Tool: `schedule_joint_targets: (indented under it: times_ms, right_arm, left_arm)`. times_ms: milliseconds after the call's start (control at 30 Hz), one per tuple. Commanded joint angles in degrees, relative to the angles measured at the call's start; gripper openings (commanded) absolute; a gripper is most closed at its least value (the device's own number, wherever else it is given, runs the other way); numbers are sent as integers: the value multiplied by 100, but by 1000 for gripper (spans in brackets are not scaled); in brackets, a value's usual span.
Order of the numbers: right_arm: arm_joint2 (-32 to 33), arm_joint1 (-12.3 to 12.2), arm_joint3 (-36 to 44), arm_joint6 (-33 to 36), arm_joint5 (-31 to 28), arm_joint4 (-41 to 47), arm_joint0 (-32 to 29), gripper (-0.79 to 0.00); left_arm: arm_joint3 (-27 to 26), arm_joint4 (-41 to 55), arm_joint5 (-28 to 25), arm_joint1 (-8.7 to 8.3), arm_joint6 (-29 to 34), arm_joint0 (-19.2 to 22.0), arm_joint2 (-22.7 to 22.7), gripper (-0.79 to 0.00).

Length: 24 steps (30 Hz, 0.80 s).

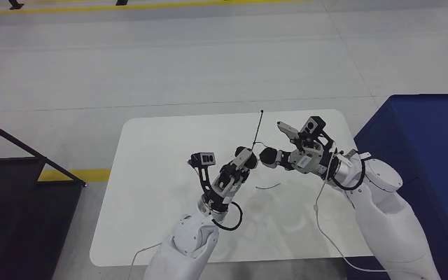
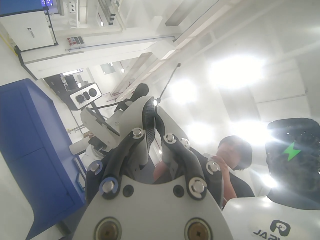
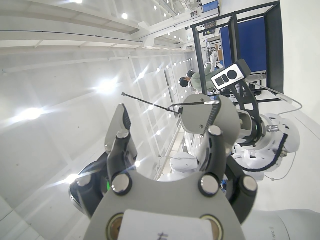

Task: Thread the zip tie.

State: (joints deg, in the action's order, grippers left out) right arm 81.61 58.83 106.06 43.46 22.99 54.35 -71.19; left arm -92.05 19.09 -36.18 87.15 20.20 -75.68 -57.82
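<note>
light: bright, white, from ceiling lamps overhead | top view: table evenly lit, pale | left wrist view: heavy glare blooms around lamps, zip tie a thin dark line against it | right wrist view: starburst flares off lamps | edges: both wrist views bend straight ceiling beams into curves
</note>
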Motion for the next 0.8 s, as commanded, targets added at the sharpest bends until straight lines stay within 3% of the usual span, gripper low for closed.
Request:
schedule_joint_targets:
  times_ms: [0,133,167,200,333,500,600,700,767]
  right_arm:
    - [9,-2,18,7,-3,-9,-10,0]
    - [19,-1,33,1,-10,10,-12,0]
    - [19,-1,40,1,-13,9,-15,-123]
    - [18,-1,44,3,-21,3,-22,-363]
    - [12,-2,27,23,-41,-26,-51,-545]
    - [17,-2,19,23,-32,-6,-62,-674]
    - [40,-4,29,29,-40,-1,-83,-686]
    - [75,-8,33,33,-51,-4,-106,-763]
    - [96,-11,40,45,-48,-2,-125,-757]
  left_arm:
    - [21,-170,101,-8,29,-9,28,-785]
    - [36,-273,183,-18,48,-16,44,-785]
    - [46,-295,172,-19,30,-14,40,-785]
    - [56,-339,151,-20,1,-12,30,-785]
    - [80,-509,-14,-22,-103,-13,16,-785]
    - [130,-588,-87,-18,-177,-28,65,-785]
    - [136,-602,-89,-20,-172,-36,93,-785]
    - [163,-703,-69,-21,-196,-32,118,-785]
    - [180,-748,-68,-17,-240,-31,143,-785]
